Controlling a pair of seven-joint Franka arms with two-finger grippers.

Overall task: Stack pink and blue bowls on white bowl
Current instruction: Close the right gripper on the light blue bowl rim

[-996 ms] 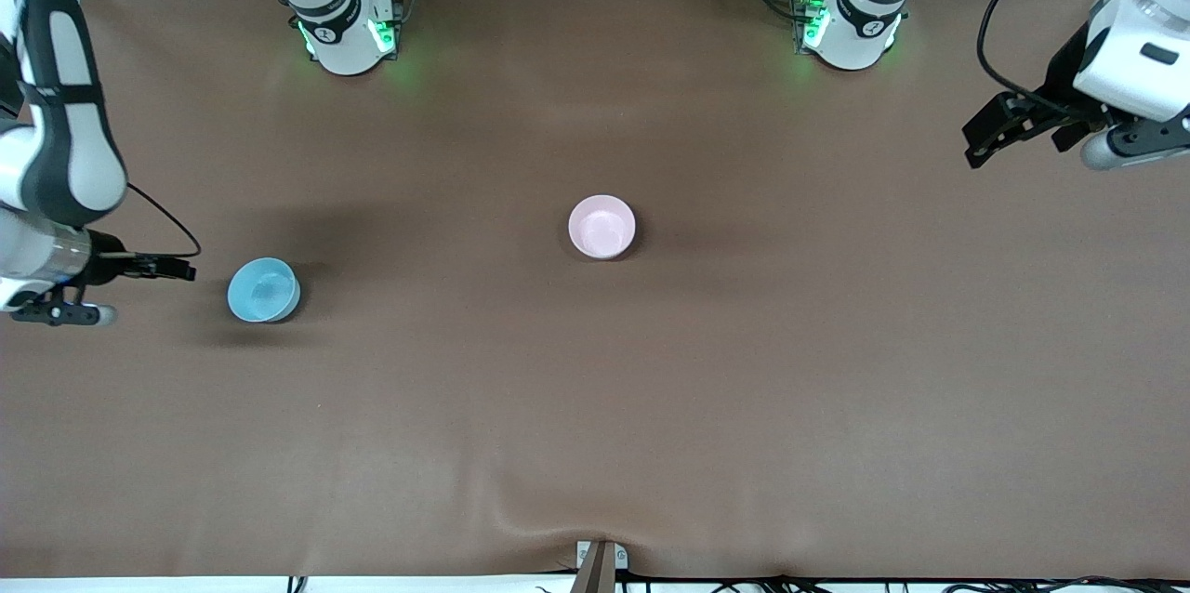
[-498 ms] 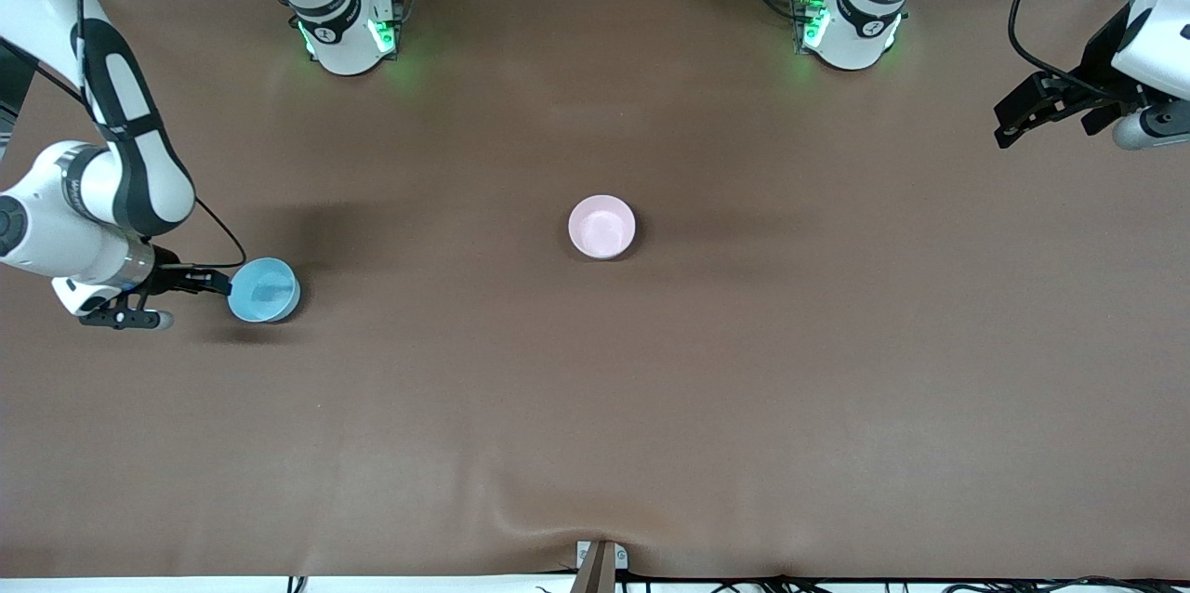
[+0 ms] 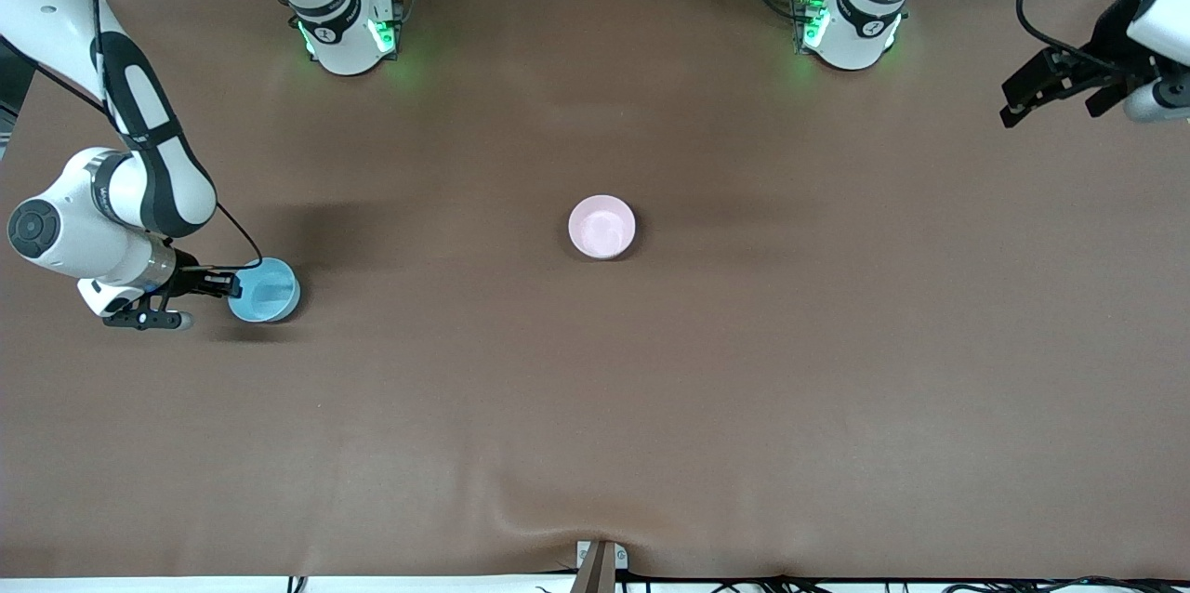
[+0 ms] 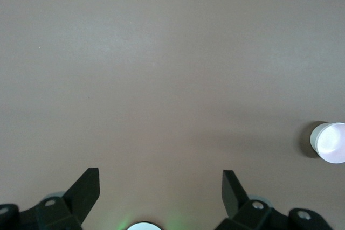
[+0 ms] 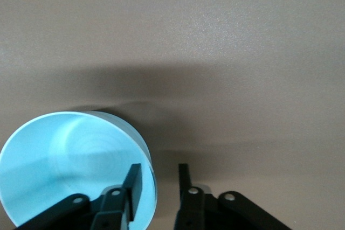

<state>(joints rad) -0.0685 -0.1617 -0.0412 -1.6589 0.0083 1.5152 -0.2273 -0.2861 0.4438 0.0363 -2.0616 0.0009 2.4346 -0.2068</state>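
The light blue bowl (image 3: 265, 290) stands upright on the brown table toward the right arm's end. My right gripper (image 3: 232, 283) is at its rim, closing. In the right wrist view the blue bowl (image 5: 64, 165) shows one finger (image 5: 133, 184) inside it and the other finger outside, with a gap on each side of the wall; the right gripper (image 5: 159, 181) is low at the rim. The pale pink bowl (image 3: 601, 226) stands at the table's middle and also shows in the left wrist view (image 4: 330, 143). The white bowl is not in view. My left gripper (image 3: 1021, 102) is open and empty, up over the left arm's end, also seen in its wrist view (image 4: 160, 184).
The two arm bases (image 3: 349, 31) (image 3: 851, 26) stand along the table's edge farthest from the front camera. A small metal bracket (image 3: 600, 560) sits at the nearest edge, with a wrinkle in the brown cloth (image 3: 558, 519) just above it.
My right gripper has moved in to the blue bowl and now straddles its rim. My left arm has drawn away toward its own end of the table. Both bowls have stayed in place.
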